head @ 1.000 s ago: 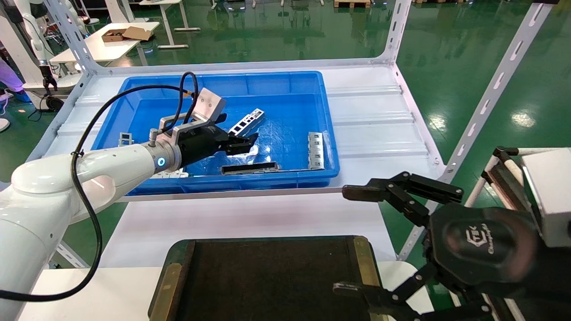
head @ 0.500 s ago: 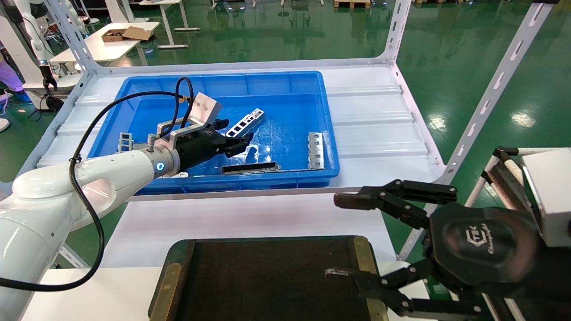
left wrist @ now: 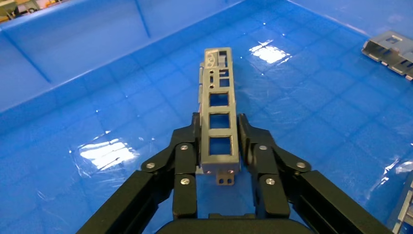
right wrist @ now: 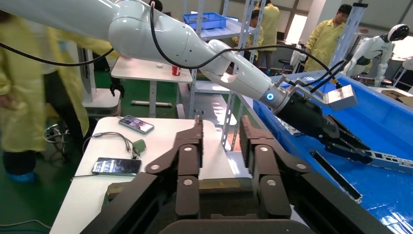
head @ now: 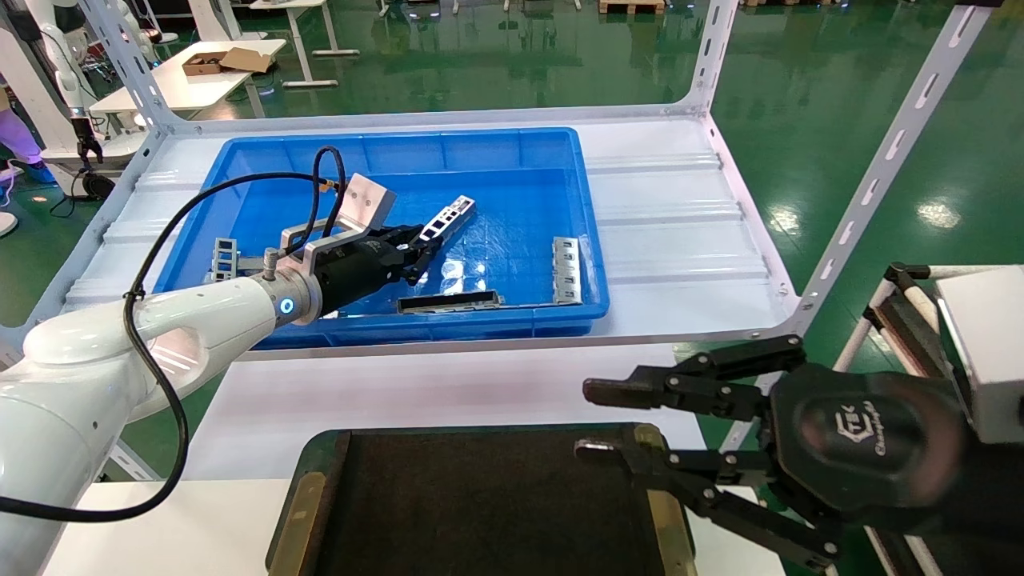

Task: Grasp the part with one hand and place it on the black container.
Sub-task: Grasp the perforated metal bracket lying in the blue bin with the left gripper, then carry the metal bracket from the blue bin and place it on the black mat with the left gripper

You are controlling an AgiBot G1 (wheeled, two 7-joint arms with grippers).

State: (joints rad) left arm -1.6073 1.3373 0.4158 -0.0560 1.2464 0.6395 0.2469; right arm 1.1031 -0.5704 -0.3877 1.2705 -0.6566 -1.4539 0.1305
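The part [head: 450, 216], a slim silver bar with square cut-outs, lies aslant in the blue bin [head: 590, 240]. My left gripper [head: 414, 242] reaches into the bin and is shut on the part's near end. In the left wrist view both fingers press the sides of the part [left wrist: 219, 105], inside my left gripper [left wrist: 219, 127]. I cannot tell whether the part is off the bin floor. The black container [head: 480, 504] sits at the near table edge. My right gripper [head: 584, 419] hovers partly closed and empty over its right rim, and shows the same in its own view [right wrist: 219, 131].
In the bin also lie a dark hollow frame [head: 448, 302], a grey slotted plate [head: 566, 270] at the right and more plates [head: 226, 254] at the left. White slotted shelf posts [head: 880, 176] stand around. A white box on a cart [head: 984, 344] is at the right.
My left gripper moved toward the part's near end and shut on it. My right gripper's fingers narrowed over the container's right rim.
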